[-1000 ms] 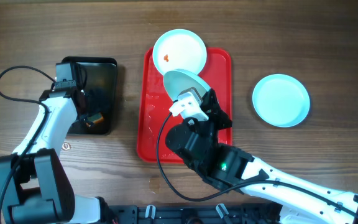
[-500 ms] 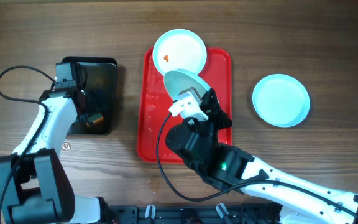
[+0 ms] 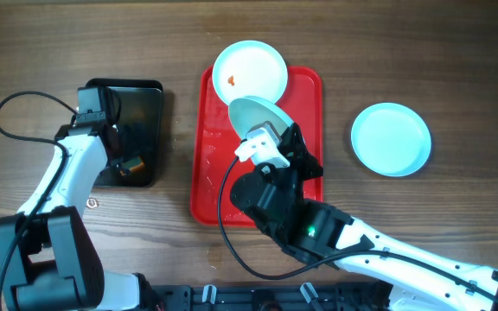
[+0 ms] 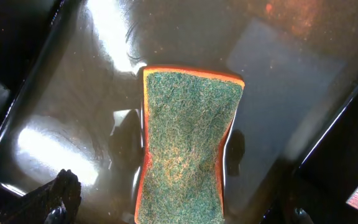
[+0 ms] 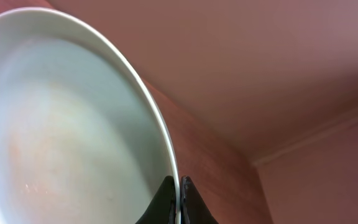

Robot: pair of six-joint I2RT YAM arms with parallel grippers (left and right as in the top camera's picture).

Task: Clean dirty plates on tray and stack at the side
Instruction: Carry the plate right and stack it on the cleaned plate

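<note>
Plate [image 3: 256,114] tilted over red tray [image 3: 308,97], pinched in right jaws; left jaws wide above sponge [image 4: 188,143].

place: robot lab bench | evidence: wood table [image 3: 456,52], robot arm [image 3: 66,177]

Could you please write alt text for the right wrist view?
The right gripper pinches the rim of a round pale blue-white shallow plate that fills the frame's left. Behind it are the blurred brown table top and a plain wall.
</note>
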